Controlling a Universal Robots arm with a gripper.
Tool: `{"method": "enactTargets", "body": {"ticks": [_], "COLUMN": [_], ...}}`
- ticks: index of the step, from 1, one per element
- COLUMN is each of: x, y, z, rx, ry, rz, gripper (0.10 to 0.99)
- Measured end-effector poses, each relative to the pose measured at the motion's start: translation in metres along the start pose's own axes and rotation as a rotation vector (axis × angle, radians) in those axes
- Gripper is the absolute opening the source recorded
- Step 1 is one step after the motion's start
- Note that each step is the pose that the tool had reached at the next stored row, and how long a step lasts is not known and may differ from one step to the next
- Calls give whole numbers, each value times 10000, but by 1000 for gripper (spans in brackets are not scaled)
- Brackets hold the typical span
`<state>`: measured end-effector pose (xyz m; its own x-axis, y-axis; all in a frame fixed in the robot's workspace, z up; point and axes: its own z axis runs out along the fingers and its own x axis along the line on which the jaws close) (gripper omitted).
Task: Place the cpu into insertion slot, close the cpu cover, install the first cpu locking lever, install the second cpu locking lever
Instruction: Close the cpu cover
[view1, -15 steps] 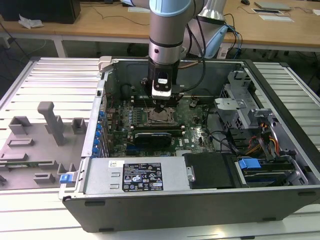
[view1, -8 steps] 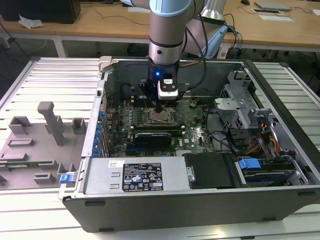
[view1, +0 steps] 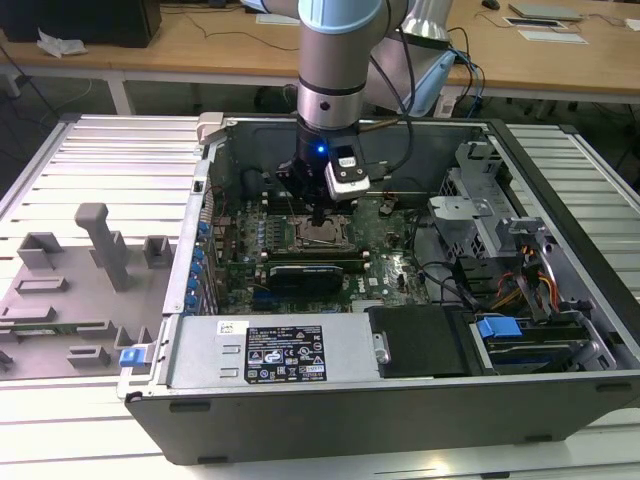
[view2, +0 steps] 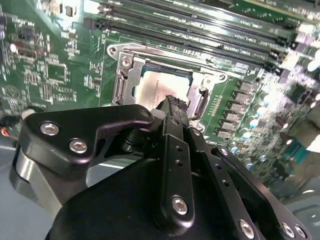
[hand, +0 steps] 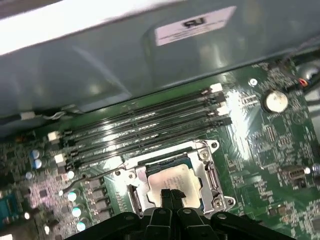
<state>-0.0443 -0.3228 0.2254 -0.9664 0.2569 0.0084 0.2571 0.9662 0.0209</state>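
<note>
Well, standing by the open case (view1: 560, 300) on the slatted surface (view1: 110, 160), what matters is plain: the cpu (hand: 172, 181) lies straight under the jaws, which point down at it from above. The jaws are clenched tip to tip with nothing visible between them. In both wrist views their tips sit over one edge of the chip's silvery top rather than its middle, and I cannot tell whether they touch the metal or hang just clear of it. The chip is already seated in the slot (view1: 304, 236), flat and square to it, so it has no long axis to speak of; its sides run parallel to the memory slots (hand: 150, 127) just beside it. The cover (hand: 207, 167) looks to be lying down around the chip, its window framing the metal top. A thin wire lever (hand: 80, 182) with a hooked end stands out from the socket's side, and to my eye it is not latched. Room is free overhead, but tight sideways: memory slots on one side with the case wall beyond them, small parts of the green board (view1: 385, 265) close around. A grey fixture tray (view1: 90, 270) sits well apart, at the exterior view's left.
</note>
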Motion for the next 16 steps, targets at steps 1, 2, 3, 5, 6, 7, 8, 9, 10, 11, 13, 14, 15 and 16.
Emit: {"method": "enactTargets", "body": {"ticks": [1,2,3,5,6,7,8,9,10,11,13,14,15,16], "x": [0,0,0,-1,-1,-1,-1,-1,-1,-1,-1,-1,0,1], "y": [0,1,0,1,1,1,0,1,1,0,0,0,0,0], "z": [1,2,3,6,8,9,10,12,13,14,17,18,18,19], "rx": [1,0,-2,-21,-29,-36,-43,-49,-54,-58,-64,-67,-68,-68], "ry": [3,3,-10,-88,-124,-161,-190,-215,-234,-252,-273,-276,-277,-278], "rz": [-267,-443,-663,-986,-1115,-1253,-1389,-1542,-1682,-1862,-2202,-2358,-2464,-2469], "gripper": [106,106,106,106,106,106,106,106,106,106,106,106,106,106]}}
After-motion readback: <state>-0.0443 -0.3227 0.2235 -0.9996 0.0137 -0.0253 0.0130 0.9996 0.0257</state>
